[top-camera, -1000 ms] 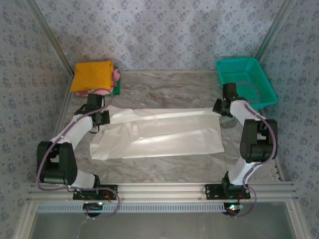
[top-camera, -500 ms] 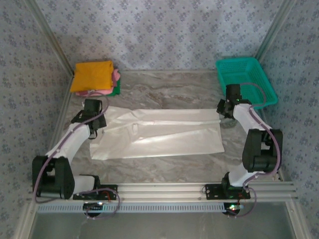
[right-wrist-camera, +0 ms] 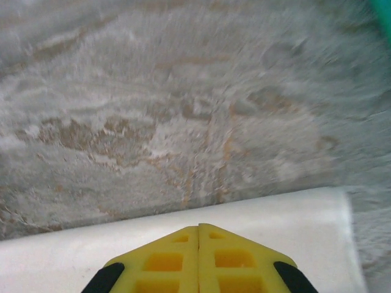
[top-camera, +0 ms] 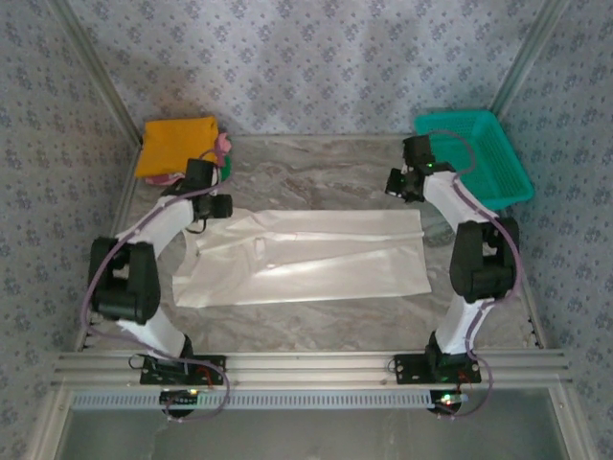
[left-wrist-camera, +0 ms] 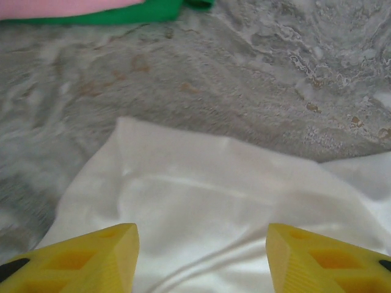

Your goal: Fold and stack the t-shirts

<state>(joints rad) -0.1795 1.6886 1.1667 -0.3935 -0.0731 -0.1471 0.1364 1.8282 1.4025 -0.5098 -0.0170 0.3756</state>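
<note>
Grey marble-look tabletop (top-camera: pixel 316 172) seen boxed in by floral-patterned walls (top-camera: pixel 316 57); teal mesh basket (top-camera: pixel 458 119) set at far right corner. White t-shirt (top-camera: pixel 306 259) laid flat across centre. Orange shirt (top-camera: pixel 175 146) stacked on pink shirt (left-wrist-camera: pixel 61 6) and green shirt (left-wrist-camera: pixel 122 13) at far left corner. Left gripper (left-wrist-camera: pixel 201 244) held over white t-shirt's far left edge, jaws parted and empty. Right gripper (right-wrist-camera: pixel 198 235) poised over far right edge, fingers pressed together.

Soft even light; the right wrist view is blurred, with sheen on the white t-shirt (top-camera: pixel 306 254).
</note>
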